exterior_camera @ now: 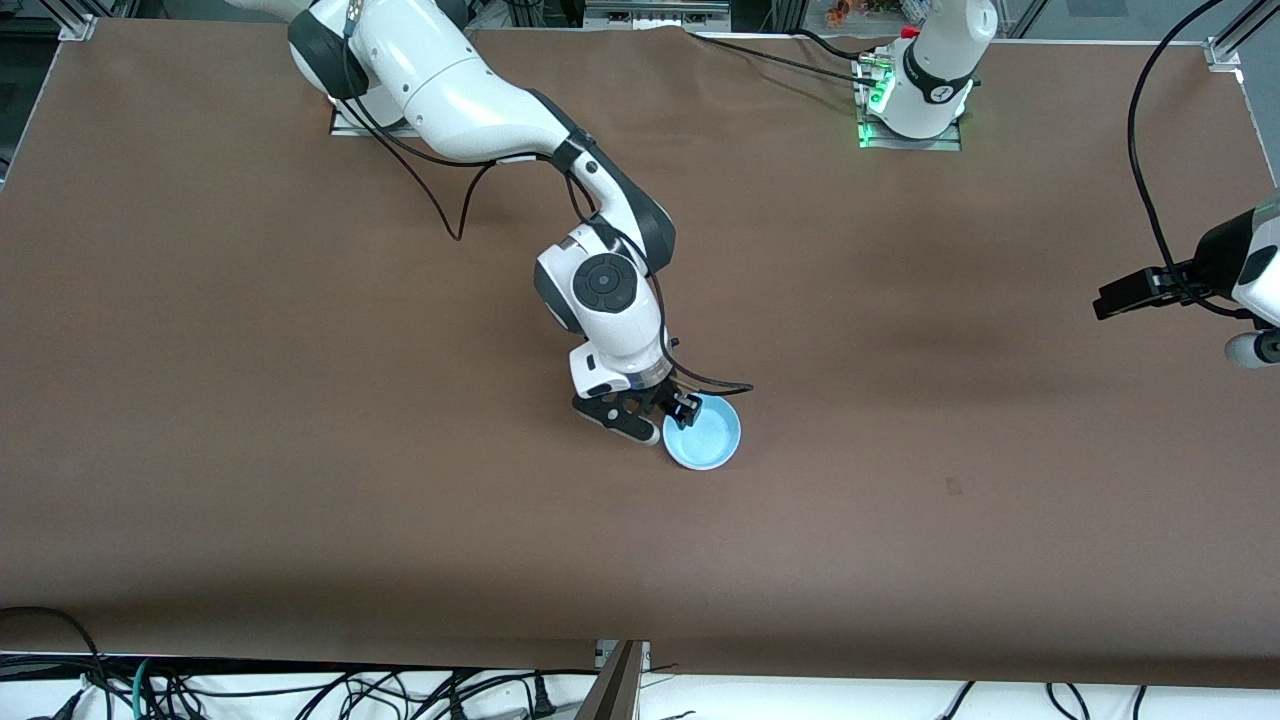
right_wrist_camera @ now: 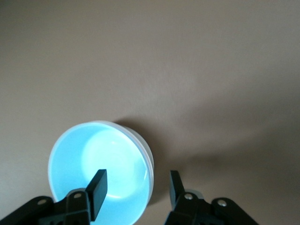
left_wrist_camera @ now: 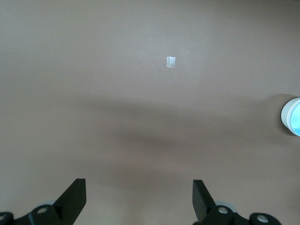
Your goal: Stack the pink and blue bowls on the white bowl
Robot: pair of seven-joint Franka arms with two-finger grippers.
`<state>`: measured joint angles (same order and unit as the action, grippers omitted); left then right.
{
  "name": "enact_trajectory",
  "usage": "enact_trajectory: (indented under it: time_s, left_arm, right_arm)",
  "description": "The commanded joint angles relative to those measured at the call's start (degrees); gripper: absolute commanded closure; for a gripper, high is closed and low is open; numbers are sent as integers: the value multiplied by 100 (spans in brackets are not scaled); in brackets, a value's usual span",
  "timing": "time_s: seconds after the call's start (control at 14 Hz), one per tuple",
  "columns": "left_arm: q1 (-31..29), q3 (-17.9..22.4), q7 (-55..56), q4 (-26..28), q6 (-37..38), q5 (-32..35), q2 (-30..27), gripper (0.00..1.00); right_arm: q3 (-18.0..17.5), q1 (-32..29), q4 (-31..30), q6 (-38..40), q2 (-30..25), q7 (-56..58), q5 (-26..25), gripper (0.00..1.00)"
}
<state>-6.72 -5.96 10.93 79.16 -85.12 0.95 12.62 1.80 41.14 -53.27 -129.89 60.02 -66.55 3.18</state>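
Fingers of the right gripper [right_wrist_camera: 136,190] straddle the rim of the light sky-blue round plastic bowl [exterior_camera: 703,433], spread apart, at the middle of the brown table [exterior_camera: 300,400]. Left gripper [left_wrist_camera: 139,199] waits wide open over bare tabletop.

Brown table [exterior_camera: 300,450]; small tape scrap [left_wrist_camera: 171,61]; cables [exterior_camera: 300,690] along edge.
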Motion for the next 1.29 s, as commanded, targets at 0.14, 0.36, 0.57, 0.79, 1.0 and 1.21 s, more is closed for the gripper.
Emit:
enact_trajectory:
  time_s: [0.14,0.36,0.57,0.79,1.0,1.21]
  left_arm:
    - [22,7,-73,-24,13,28,4,0]
    - [22,-2,-82,-24,13,28,-5,0]
    - [31,-10,-99,-32,13,28,-5,0]
    - [31,-10,-108,-32,13,28,-5,0]
    - [39,-10,-100,-155,22,28,-5,0]
    - [39,-10,-100,-155,22,28,-5,0]
  right_arm:
    - [-48,-869,-95,1480,-1147,1336,16,0]
    - [-39,-1484,-236,2947,-1964,2439,42,0]
    - [-31,-2310,-499,4555,-2966,4110,331,0]
    - [22,-2883,-1848,4833,-4300,5422,263,0]
    - [22,-3007,-3605,4186,-5715,5949,-44,0]
    - [31,-3016,-3868,4059,-6037,6242,-125,0]
